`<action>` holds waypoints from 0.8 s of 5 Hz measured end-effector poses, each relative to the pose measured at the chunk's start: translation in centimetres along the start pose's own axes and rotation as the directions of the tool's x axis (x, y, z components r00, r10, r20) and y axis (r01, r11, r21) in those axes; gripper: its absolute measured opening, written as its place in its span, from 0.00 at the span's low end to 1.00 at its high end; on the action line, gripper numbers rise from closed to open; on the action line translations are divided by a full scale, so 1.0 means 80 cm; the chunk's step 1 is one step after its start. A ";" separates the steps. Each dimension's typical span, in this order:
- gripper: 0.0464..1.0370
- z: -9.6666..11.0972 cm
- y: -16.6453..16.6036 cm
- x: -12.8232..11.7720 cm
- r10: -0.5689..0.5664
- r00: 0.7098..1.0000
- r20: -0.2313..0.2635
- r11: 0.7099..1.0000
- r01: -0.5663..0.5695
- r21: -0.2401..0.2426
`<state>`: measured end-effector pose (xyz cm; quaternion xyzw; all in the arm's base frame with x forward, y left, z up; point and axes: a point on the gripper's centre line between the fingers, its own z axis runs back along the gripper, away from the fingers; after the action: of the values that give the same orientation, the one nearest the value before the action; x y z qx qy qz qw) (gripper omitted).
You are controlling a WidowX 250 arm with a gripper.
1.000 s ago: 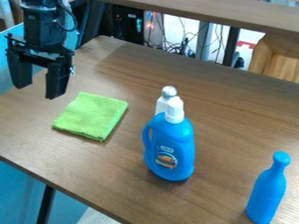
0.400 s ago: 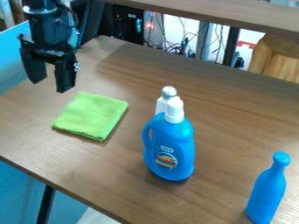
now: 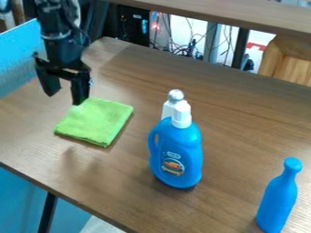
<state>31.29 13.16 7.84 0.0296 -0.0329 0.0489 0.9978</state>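
The black gripper (image 3: 63, 99) hangs at the upper left with its fingers spread and nothing between them. One fingertip overlaps the back left corner of a folded green cloth (image 3: 96, 122) in the view; whether they touch, I cannot tell. Right of the cloth stands a blue jug-shaped bottle (image 3: 176, 157) with a white cap and a side handle. A white bottle with a silver top (image 3: 175, 95) is partly hidden behind it. At the lower right stands a slim blue bottle (image 3: 278, 198).
All of this is on a brown wooden table (image 3: 243, 123), whose front edge runs diagonally along the lower left. Cables (image 3: 182, 48) and a wooden piece of furniture (image 3: 288, 59) are behind its back edge.
Coming from farther left, my gripper has moved right, toward the cloth's back corner, and lately lower. The cloth and bottles have kept their places. A soft shadow has appeared on the table before the cloth.
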 end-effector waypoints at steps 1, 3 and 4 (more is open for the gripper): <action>0.96 -0.025 -0.005 0.005 0.060 0.998 -0.010 0.998 -0.061 -0.025; 0.96 -0.030 -0.044 0.025 0.043 0.998 -0.045 0.996 -0.047 -0.077; 0.96 -0.031 -0.054 0.027 0.032 0.998 -0.052 0.998 -0.035 -0.044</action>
<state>34.02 9.24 5.29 0.0052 -0.0091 0.0656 0.9978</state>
